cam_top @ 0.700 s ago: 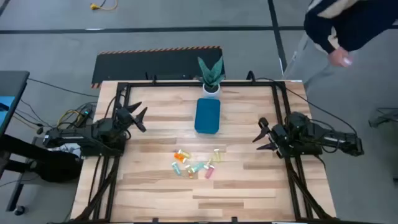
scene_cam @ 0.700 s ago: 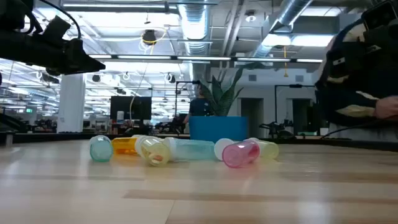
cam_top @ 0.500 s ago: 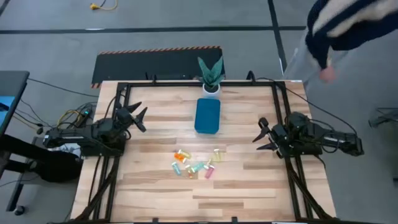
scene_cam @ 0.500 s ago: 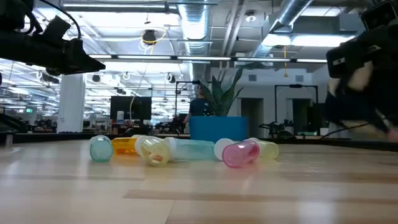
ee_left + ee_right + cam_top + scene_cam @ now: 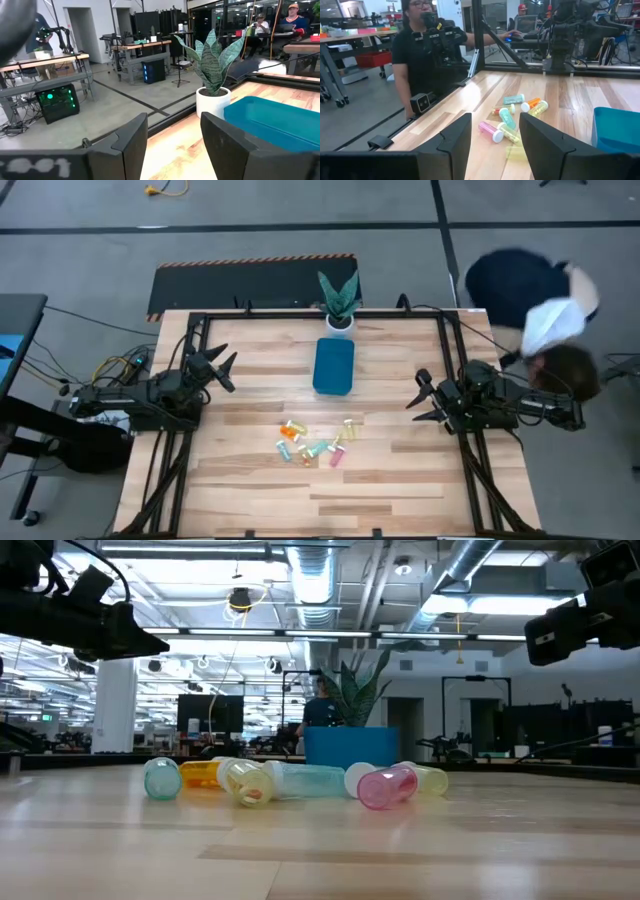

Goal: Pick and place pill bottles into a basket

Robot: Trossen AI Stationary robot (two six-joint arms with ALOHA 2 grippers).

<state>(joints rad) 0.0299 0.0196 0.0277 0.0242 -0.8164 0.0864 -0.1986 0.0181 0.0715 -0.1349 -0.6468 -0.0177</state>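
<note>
Mid-table, pill bottles lie between the empty, parted left hand and right hand.

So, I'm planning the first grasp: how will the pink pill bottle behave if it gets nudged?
The pink pill bottle lies on its side on the bare wooden table, so it will probably roll. It looks like small, thin plastic, likely light. Neighbouring bottles crowd it, so a push may scatter them.
</note>
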